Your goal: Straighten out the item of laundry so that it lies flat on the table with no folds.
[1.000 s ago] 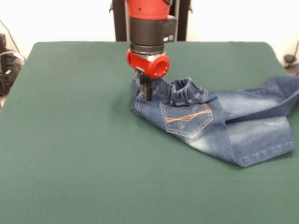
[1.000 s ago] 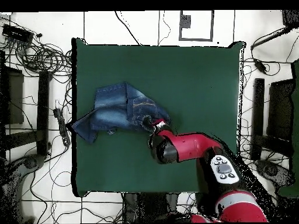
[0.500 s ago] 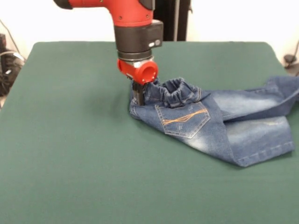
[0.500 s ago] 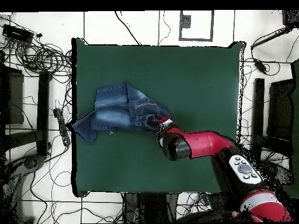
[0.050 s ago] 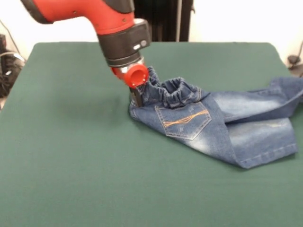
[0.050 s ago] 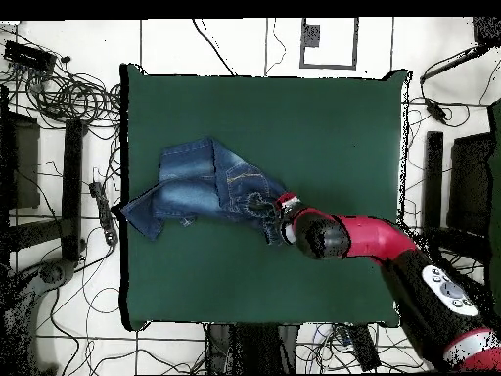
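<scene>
- Gripper (image 5: 137, 96): you see only dark tips sunk into the jeans' (image 5: 213, 125) gathered waistband; jaw state indeterminable.
- Jeans: one leg cut off at your front view's right edge.

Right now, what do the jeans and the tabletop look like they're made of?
The jeans look like blue denim: faded whitish patches, orange pocket stitching, a gathered elastic waistband. The table top seems a matte dark green felt-like cloth, without shine, though the exact fabric is unclear.
</scene>
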Controlling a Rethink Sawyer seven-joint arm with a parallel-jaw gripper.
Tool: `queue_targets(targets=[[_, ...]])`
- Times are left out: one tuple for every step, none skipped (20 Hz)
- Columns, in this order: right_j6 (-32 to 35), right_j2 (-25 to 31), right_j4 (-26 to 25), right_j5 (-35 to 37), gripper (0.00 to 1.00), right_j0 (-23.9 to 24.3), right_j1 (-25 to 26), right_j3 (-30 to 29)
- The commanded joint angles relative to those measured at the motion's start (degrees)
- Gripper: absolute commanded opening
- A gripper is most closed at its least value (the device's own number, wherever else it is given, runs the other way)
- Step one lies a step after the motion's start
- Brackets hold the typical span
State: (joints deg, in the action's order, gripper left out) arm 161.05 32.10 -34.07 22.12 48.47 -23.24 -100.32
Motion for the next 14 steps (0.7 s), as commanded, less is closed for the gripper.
queue_targets(targets=[[-28.1, 6.8, 1.3, 19.1, 0.00, 7.8, 9.2, 3.2], [-29.2, 7.8, 2.5, 20.9, 0.00, 9.0, 10.0, 3.2], [-29.6, 8.1, 3.3, 21.9, 0.00, 9.5, 10.4, 3.2], [-30.2, 9.0, 5.0, 23.5, 0.00, 10.8, 11.3, 2.9], [-30.9, 9.2, 5.6, 24.3, 0.00, 11.3, 11.8, 3.2], [-31.3, 9.6, 7.3, 26.3, 0.00, 12.0, 12.4, 3.2], [-32.1, 9.6, 7.6, 26.9, 0.00, 12.3, 12.9, 3.8], [-32.9, 9.6, 8.8, 28.8, 0.00, 12.6, 14.0, 4.9], [-33.4, 9.6, 9.4, 29.6, 0.00, 12.7, 14.5, 5.4], [-34.0, 9.4, 10.1, 30.7, 0.00, 12.7, 15.5, 6.3], [-34.5, 9.3, 10.7, 31.8, 0.00, 12.8, 16.5, 7.1], [-35.8, 9.2, 11.0, 32.7, 0.00, 12.9, 17.7, 8.4], [-37.1, 9.1, 11.2, 33.6, 0.00, 13.0, 18.8, 9.6], [-37.7, 9.1, 11.5, 34.1, 0.00, 13.3, 19.5, 10.2]])
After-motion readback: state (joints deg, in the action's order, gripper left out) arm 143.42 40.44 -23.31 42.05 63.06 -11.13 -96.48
